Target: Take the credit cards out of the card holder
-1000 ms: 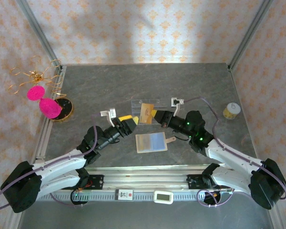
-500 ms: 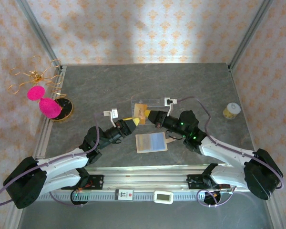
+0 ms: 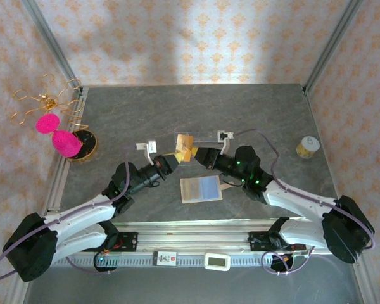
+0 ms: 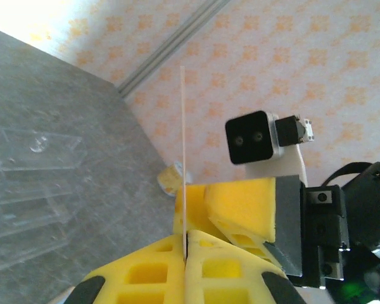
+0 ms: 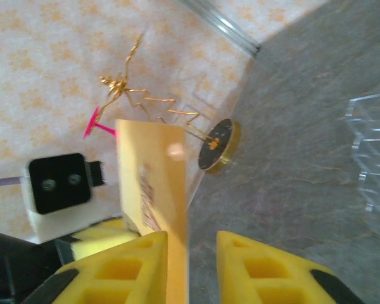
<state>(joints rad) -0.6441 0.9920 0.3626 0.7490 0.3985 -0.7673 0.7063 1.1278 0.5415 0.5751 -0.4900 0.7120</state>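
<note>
**A:** Tool state, quick?

**B:** Your left gripper [image 4: 185, 250] is pressed together on the edge of the gold card [image 4: 182, 158]. The card is held roughly flat, off the table, high above the clear acrylic tray [image 3: 196, 136]. Your right gripper [image 5: 191, 253] has its jaws spread. The card leans on one pad and the other pad is clear of it.

**A:** Card holder?

**B:** The card holder [image 3: 201, 189] lies open and flat on the table, between the grippers and the arm bases. Can't tell what's inside it.

**A:** Risks?

**B:** My guess: you pinch only a thin strip of the card, so it may pivot or slip out. If you pull the right arm off sideways, the touching pad could drag the card. Both sets of fingers sit very close, so you could bump them. The tray is too far below to clip.

**A:** Any text?

**B:** There's dark print on the card face in the right wrist view, too blurred to read. Nothing else is legible.
</note>
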